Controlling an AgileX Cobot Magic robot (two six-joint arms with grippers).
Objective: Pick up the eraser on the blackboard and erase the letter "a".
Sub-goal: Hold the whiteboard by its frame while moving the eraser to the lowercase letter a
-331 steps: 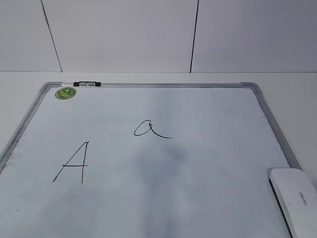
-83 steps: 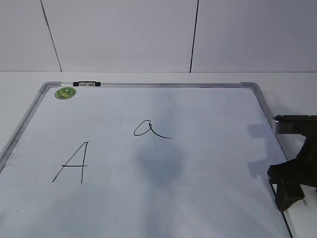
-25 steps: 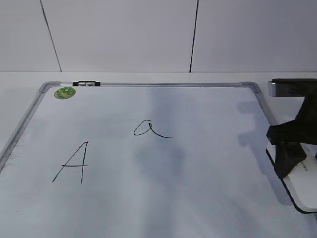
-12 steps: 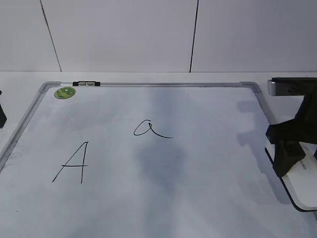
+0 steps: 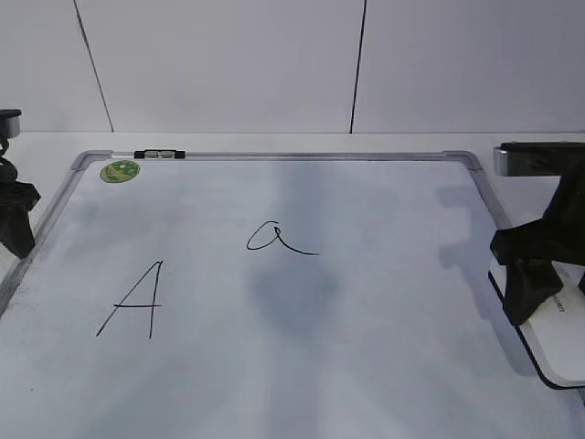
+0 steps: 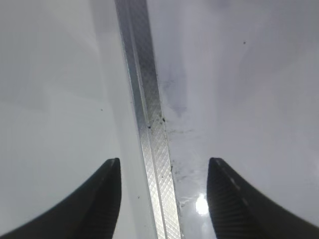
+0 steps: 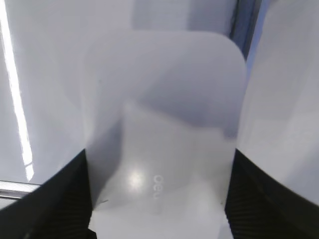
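Note:
The blackboard [image 5: 384, 320] lies flat, a white board in a grey frame. The small cursive letter "a" [image 5: 279, 240] is near its middle. My right gripper [image 5: 530, 293] is at the board's right edge, shut on the white eraser [image 5: 565, 347], whose dark underside shows along its edge. In the right wrist view the eraser [image 7: 164, 124] fills the gap between the fingers [image 7: 60, 199] of that gripper [image 7: 157, 199]. My left gripper [image 5: 16, 240] is at the board's left edge. It is open in the left wrist view [image 6: 163, 174], straddling the board's frame [image 6: 149, 144].
A larger capital "A" [image 5: 132, 300] is drawn at the board's left. A green sticker [image 5: 120, 170] and a small black-and-white marker [image 5: 158, 155] sit at the far left corner. A white panelled wall stands behind the table.
My right gripper came in, closed on the eraser and moved it up the right edge. In the last second my left gripper has come into view at the left edge.

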